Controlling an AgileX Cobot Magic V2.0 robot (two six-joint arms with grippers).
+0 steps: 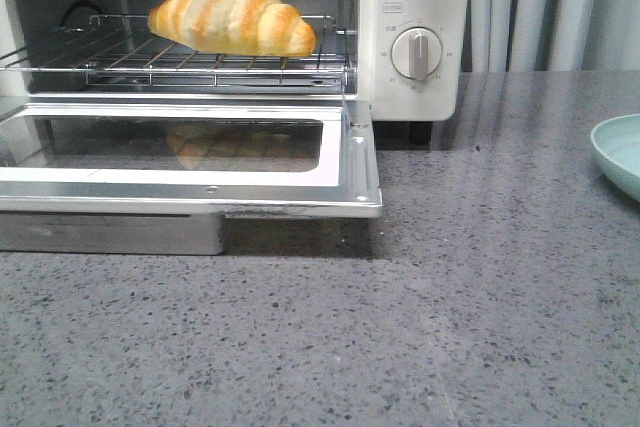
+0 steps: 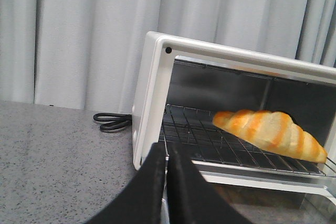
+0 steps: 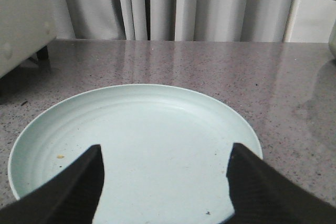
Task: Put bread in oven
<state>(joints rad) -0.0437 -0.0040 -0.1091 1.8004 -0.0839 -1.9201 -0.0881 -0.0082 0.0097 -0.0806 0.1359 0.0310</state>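
While the oven (image 1: 410, 37) sat with its door (image 1: 190, 162) dropped flat over the counter (image 1: 400, 327), the bread (image 1: 232, 15) lay on the wire rack (image 1: 180, 57) inside, toward the dial side. Left gripper (image 2: 166, 169) was outside the oven's open front, jaws pressed together, nothing between them. Right gripper (image 3: 164, 179) hung over a pale green plate (image 3: 131, 129), jaws spread wide, empty. Black cord (image 2: 111, 121) coiled beside the oven.

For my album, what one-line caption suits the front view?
Bread resting on the wire rack of the open oven, door folded down.
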